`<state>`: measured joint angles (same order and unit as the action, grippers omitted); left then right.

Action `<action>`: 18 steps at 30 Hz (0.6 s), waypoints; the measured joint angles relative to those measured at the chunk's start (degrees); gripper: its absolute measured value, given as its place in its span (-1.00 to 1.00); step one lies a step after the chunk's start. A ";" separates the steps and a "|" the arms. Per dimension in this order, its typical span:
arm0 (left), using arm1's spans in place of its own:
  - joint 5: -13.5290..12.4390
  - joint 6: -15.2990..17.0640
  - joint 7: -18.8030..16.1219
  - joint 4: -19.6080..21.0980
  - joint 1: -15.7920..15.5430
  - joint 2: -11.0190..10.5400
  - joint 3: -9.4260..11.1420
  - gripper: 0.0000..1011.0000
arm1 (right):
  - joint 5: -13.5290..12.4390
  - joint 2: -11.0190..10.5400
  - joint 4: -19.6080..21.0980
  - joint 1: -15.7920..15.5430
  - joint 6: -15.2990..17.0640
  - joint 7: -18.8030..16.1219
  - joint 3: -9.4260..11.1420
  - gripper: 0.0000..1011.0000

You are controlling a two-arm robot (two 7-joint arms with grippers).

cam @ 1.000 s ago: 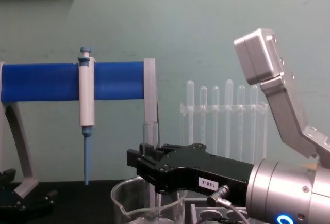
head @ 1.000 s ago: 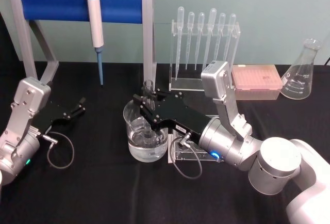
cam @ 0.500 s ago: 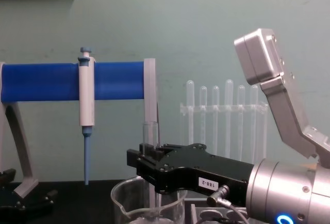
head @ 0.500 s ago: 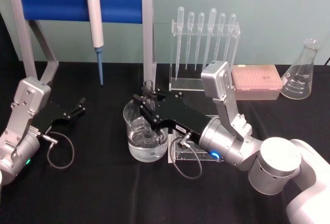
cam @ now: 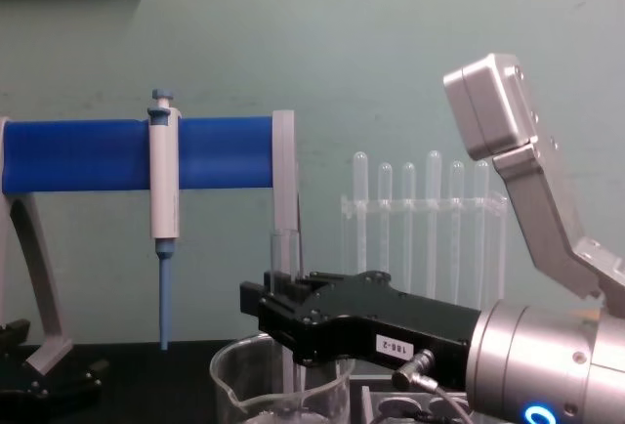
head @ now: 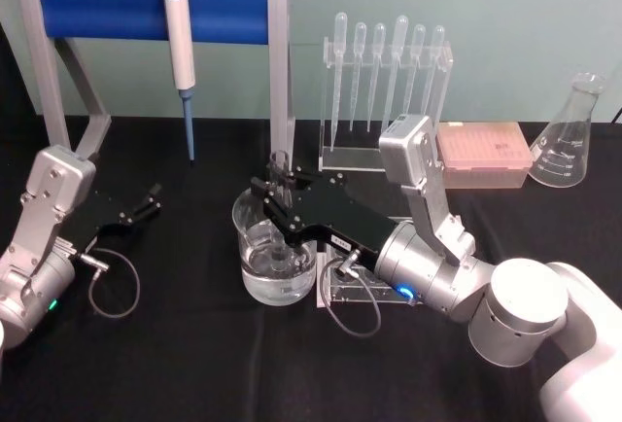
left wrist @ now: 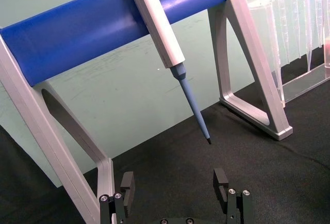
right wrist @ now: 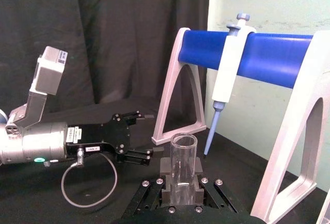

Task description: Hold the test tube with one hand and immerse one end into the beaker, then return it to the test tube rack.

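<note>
The test tube (head: 281, 181) stands straight up, its long axis pointing up and down, with its round end down inside the beaker (head: 275, 247) near the middle of the desk (head: 175, 364). The right hand (head: 279, 210) has its jaws clamped on the tube, so the way out is straight up. The left hand (head: 148, 203) rests far off at 9 o'clock, jaws apart. The right wrist view shows the tube's open rim (right wrist: 184, 141). The head view shows the dipped end in the water
</note>
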<state>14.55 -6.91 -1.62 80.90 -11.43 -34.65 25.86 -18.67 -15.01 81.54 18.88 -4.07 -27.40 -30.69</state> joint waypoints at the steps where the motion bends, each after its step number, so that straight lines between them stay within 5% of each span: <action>1: 0.00 0.00 0.00 0.00 0.00 0.00 0.00 0.98 | 0.03 -0.06 0.49 -0.03 0.19 0.00 0.08 -0.55; 18: 0.00 0.00 0.00 0.00 0.00 0.00 0.00 0.98 | -0.86 -3.93 16.73 0.23 6.14 2.00 3.45 -0.55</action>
<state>14.55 -6.91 -1.62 80.90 -11.43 -34.64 25.86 -19.53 -18.94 98.27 19.11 2.07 -25.39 -27.25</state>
